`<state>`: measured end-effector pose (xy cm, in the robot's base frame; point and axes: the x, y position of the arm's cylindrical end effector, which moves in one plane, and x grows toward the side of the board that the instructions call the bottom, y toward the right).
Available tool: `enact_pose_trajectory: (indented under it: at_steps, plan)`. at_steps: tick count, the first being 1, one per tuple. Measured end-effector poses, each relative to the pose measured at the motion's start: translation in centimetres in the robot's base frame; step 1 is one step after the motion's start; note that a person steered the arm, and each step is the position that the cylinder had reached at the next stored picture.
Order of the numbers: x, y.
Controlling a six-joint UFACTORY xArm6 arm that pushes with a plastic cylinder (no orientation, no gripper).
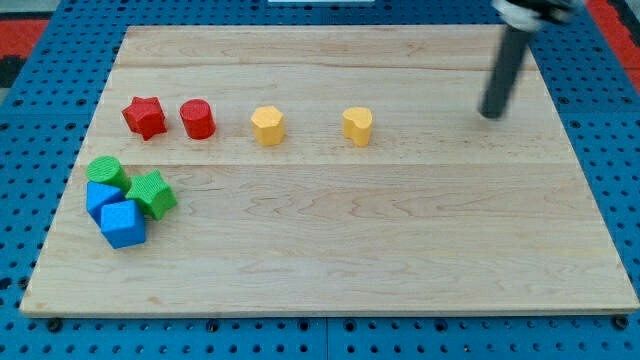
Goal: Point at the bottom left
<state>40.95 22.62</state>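
My tip (491, 114) is at the view's upper right, on the wooden board (330, 250), far from every block. The nearest block is a yellow heart (357, 126) to its left. Further left in the same row stand a yellow hexagon (267, 126), a red cylinder (197, 119) and a red star (144, 117). At the view's lower left a cluster sits together: a green cylinder (105, 171), a green star (151, 193), a blue block (101, 197) of unclear shape and a blue cube (123, 224).
The board lies on a blue pegboard surface (40, 200). Red matting (30, 40) shows at the view's top corners.
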Motion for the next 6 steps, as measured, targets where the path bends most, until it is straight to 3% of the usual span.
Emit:
enact_pose_trajectory:
  at_steps: [2,3,4,6]
  plan:
    - [17.0,-18.4]
    - [20.9,-31.0]
    - [20.9,-34.7]
    - [16.1,-51.4]
